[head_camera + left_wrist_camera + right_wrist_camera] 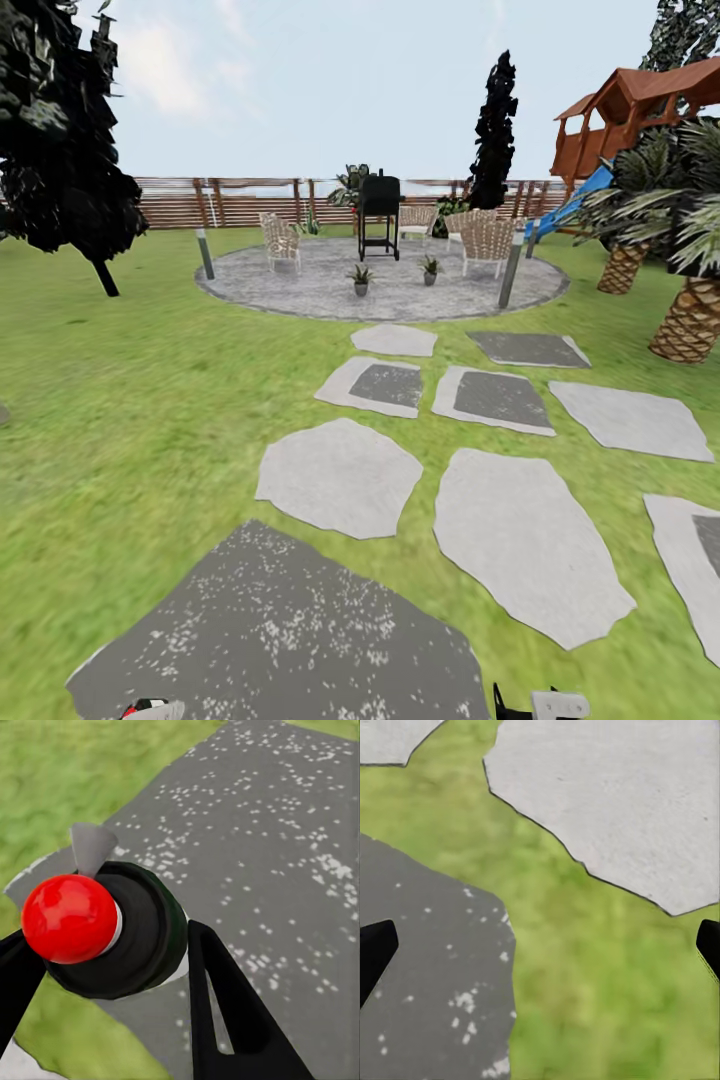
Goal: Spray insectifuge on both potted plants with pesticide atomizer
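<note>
A: Where is the atomizer (112,934)?

B: In the left gripper (112,967). The two black fingers (225,1012) are closed on its dark body, and its red top faces the wrist camera. Under it lies a dark speckled stone (285,832) with grass beside.

A: And the right gripper (540,945)?

B: It holds nothing. The two fingertips stand wide apart, over grass (585,967) between a dark stone and a pale stone (622,795).

A: How many plants?

B: Two plants, one (361,277) and another (430,268), in small grey pots, far ahead on the round paved area (300,290), near each other.

A: What is around them?

B: One black grill (380,212) behind them, some wicker chairs (487,243), two short posts (205,252) at the edge, and a fence (230,203) further back. At the right are two palms (690,300) and a play tower with a blue slide (625,115).

A: What lies between?

B: Lawn and about nine stepping stones (340,475); the way looks open
</note>
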